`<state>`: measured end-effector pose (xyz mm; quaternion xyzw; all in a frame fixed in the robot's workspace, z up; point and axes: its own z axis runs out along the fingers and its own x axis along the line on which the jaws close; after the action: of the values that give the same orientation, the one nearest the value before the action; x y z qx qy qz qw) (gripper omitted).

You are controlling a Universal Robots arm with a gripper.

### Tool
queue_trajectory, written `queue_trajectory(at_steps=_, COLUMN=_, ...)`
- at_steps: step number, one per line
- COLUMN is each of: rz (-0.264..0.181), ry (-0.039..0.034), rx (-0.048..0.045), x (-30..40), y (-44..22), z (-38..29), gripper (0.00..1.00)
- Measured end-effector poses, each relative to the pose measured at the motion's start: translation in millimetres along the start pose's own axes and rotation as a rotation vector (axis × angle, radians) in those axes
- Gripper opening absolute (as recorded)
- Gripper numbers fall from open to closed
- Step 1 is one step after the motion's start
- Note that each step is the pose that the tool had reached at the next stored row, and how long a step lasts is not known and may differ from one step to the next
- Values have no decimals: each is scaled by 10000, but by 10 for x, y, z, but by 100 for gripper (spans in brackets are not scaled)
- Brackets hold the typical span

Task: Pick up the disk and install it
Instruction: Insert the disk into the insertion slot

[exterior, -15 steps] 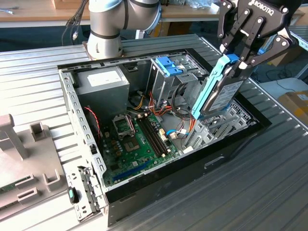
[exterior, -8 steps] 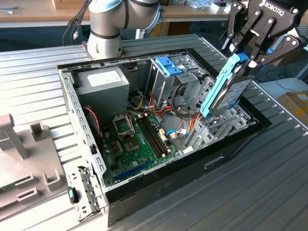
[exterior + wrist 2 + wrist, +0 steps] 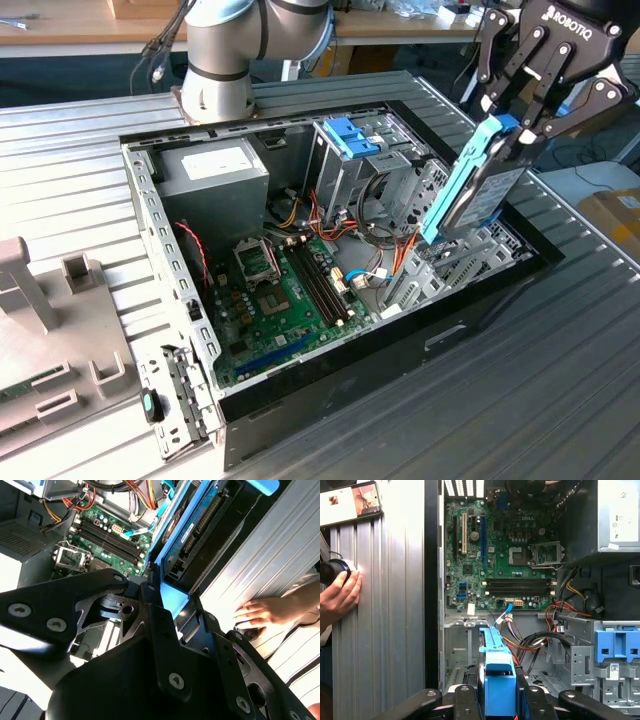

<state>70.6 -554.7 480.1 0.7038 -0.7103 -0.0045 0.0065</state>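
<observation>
**Disk pinched in the claw, held on end over the open case**

The black multi-fingered claw (image 3: 506, 132) is pressed onto the upper end of the disk (image 3: 478, 188), a flat rectangular grey-metal drive with a light-blue plastic rail frame along its edges. In the exterior view the disk hangs tilted, nearly on end. Its lower corner points down into the end of the case at the exterior view's right. I cannot tell whether that corner touches the metal there.

In the first wrist view the blue frame of the disk (image 3: 497, 672) runs away from the claw (image 3: 499, 692), with a black finger on each side of it. In the second wrist view the disk (image 3: 186, 534) shows its white label and blue rail just beyond the claw (image 3: 172, 600).

The big black computer case (image 3: 470, 318) lies open on its side on the ribbed grey metal surface (image 3: 560, 400). Inside it are a green motherboard (image 3: 285, 290), a grey power-supply box with a white label (image 3: 215, 170) and an upright metal drive cage with blue tabs (image 3: 350, 140). The cage stands near the disk but apart from it. Red, yellow and black cables (image 3: 325, 220) run between cage and board.

A person's hand (image 3: 340, 592) rests on the ribbed surface beside the case, its fingers on a small black round object (image 3: 330, 572). A phone with a lit screen (image 3: 350, 502) lies near it.
</observation>
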Motion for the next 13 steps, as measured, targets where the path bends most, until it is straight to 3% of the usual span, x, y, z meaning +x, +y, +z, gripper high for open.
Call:
queue_trajectory(at_steps=5, rz=2, ry=-1, rx=0, x=15, y=-2, z=10, gripper=37)
queue_trajectory(at_steps=10, rz=2, ry=-1, rx=0, x=86, y=-4, z=67, gripper=37)
queue_trajectory(at_steps=13, rz=2, ry=2, rx=0, x=87, y=-5, z=109, gripper=37)
